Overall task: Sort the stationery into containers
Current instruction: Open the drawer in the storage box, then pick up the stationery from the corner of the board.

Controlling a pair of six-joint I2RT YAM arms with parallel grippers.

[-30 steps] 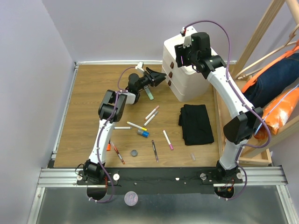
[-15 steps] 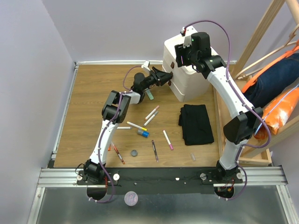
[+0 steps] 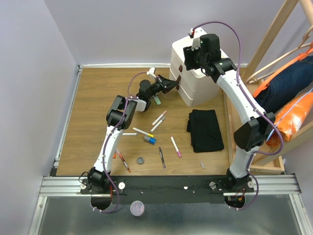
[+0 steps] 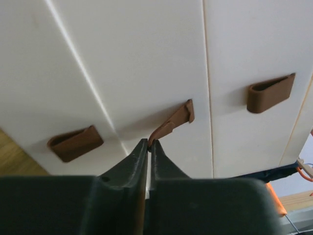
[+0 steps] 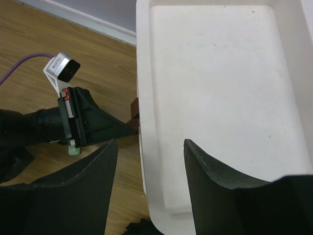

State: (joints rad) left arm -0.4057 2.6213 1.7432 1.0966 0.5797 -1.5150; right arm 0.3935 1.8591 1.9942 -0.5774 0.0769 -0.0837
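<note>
Barely begun: the pens and markers [image 3: 159, 119] all lie loose on the table [image 3: 98, 98], near and left of the far-right cabinet [image 3: 208, 90], no drawer is out, the left gripper [image 4: 148, 144] is pinched on the brown handle [image 4: 174, 121] of the middle drawer [image 4: 146, 63], and the right gripper [image 5: 150, 147] hangs spread open over the cabinet's top.

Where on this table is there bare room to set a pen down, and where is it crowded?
Bare wood: the table's left strip, edge to left arm, and far edge behind it. Crowded: pens mid-table; left claw pinches a drawer handle at the cabinet.
</note>
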